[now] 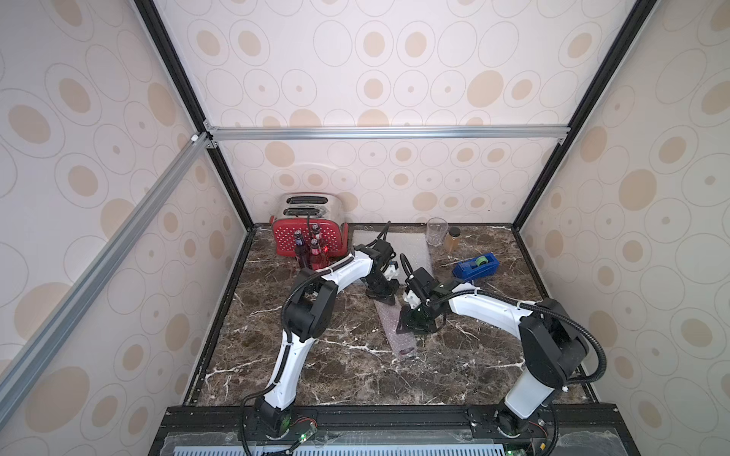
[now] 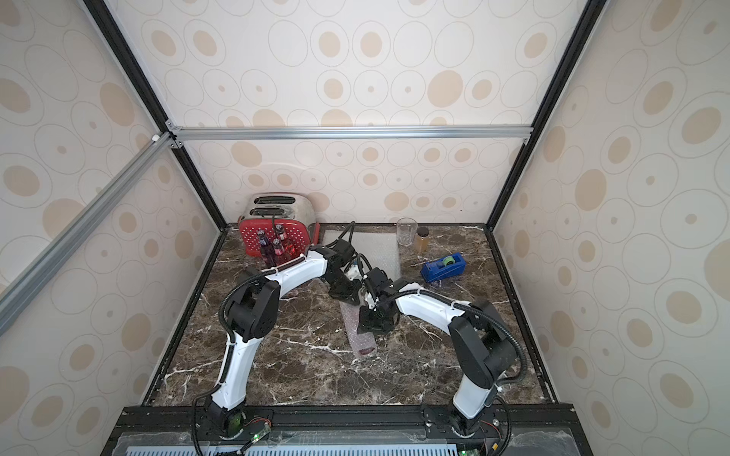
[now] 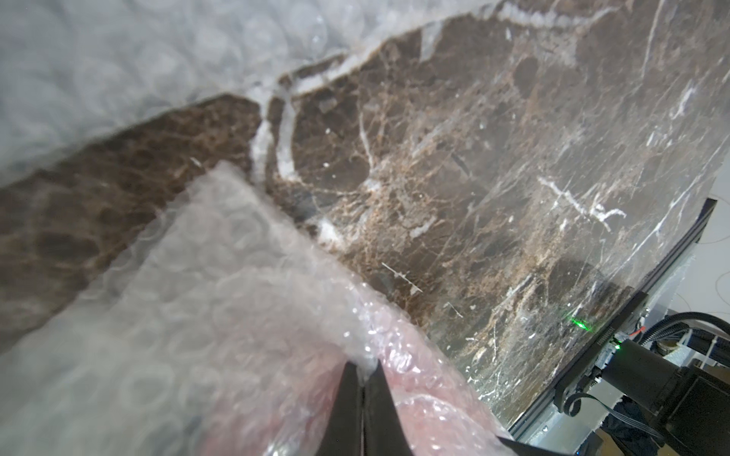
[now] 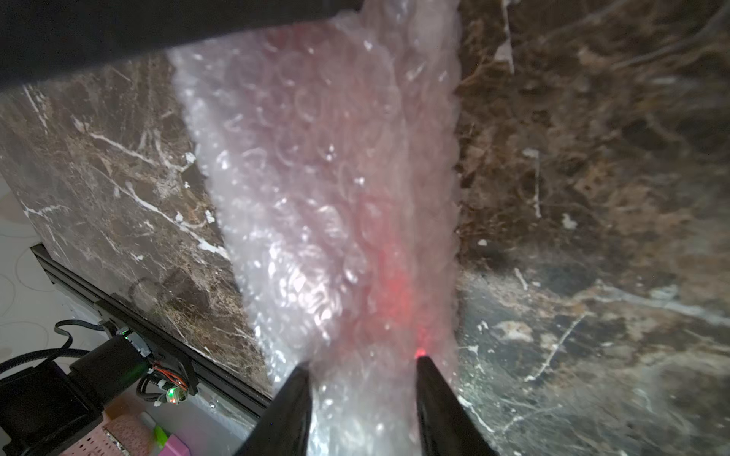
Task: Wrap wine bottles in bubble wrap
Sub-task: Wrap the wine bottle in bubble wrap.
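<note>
Tbl (image 1: 355, 375): toaster (image 1: 335, 241), bottles (image 1: 315, 254), bubble wrap (image 1: 412, 246), glass (image 1: 437, 231), jar (image 1: 453, 239), tape disp (image 1: 476, 266).

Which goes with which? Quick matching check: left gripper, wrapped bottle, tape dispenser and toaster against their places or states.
1 left gripper
2 wrapped bottle
3 tape dispenser
4 toaster

A back left corner
B lying mid-table
C shut on bubble wrap
D blue, on the right

Pairs: 1-C, 2-B, 3-D, 4-A
</note>
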Motion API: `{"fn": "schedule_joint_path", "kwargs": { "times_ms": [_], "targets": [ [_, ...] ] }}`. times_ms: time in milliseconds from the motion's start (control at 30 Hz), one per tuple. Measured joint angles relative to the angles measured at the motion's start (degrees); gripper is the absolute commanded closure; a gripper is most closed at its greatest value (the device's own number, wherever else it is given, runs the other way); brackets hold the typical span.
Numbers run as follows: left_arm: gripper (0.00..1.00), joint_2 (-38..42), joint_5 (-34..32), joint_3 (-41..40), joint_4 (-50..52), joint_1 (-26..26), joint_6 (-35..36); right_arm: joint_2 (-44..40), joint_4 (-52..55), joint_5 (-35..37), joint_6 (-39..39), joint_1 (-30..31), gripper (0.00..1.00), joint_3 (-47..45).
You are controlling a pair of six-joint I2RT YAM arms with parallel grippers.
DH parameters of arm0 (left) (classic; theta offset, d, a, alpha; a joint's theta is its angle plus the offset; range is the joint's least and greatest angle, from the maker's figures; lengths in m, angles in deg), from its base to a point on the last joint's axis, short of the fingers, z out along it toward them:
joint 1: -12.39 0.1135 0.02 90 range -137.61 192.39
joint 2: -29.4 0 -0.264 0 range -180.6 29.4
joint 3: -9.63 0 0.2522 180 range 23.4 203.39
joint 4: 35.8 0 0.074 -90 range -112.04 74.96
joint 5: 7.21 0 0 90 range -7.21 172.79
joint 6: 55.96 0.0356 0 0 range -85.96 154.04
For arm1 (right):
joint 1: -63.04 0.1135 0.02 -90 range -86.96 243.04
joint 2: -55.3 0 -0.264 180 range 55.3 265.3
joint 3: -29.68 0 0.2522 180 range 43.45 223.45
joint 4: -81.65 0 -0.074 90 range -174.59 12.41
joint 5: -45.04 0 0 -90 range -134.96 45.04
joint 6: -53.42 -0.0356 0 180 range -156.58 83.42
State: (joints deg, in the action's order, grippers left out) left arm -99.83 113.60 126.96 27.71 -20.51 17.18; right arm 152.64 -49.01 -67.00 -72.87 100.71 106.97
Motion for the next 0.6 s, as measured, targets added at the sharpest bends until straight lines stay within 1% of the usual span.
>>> {"fn": "schedule_joint_path", "kwargs": {
  "times_ms": [33,100,167,333,367,400,467,500,600],
  "targets": [
    [0.85,0.02,0.02,0.00,-0.04,-0.02,0.09,-0.11,-0.50,-0.44,-0.11,-0.02,0.61,-0.17],
    [0.68,0.02,0.26,0.00,-0.04,-0.11,0.37,-0.61,-2.38,-1.36,-0.63,-0.02,0.63,-1.33],
    [0.56,0.31,0.50,0.07,0.28,-0.17,0.50,-1.11,-4.48,-2.12,-1.46,-0.02,0.65,-2.58],
    [0.37,2.78,-0.04,0.57,2.38,-0.17,0.94,-1.77,-9.09,-3.23,-4.04,0.57,0.69,-4.83],
    [0.29,3.76,-0.22,0.72,2.86,-0.04,1.14,-1.77,-9.77,-3.48,-4.66,0.79,0.69,-5.07],
    [0.25,5.35,-0.66,0.79,3.37,0.15,1.60,-1.77,-10.45,-3.58,-5.20,1.05,0.70,-5.29],
    [0.20,8.41,-3.02,0.55,4.94,0.72,1.81,-1.99,-11.63,-3.21,-6.49,1.49,0.70,-5.49],
    [0.18,10.21,-2.93,0.09,4.92,1.25,1.81,-1.97,-11.96,-3.08,-6.97,1.70,0.71,-5.64],
    [0.16,18.99,-3.48,-4.92,3.15,3.30,1.79,-1.84,-13.60,-3.21,-8.41,2.71,0.71,-5.97]
  ]
}}
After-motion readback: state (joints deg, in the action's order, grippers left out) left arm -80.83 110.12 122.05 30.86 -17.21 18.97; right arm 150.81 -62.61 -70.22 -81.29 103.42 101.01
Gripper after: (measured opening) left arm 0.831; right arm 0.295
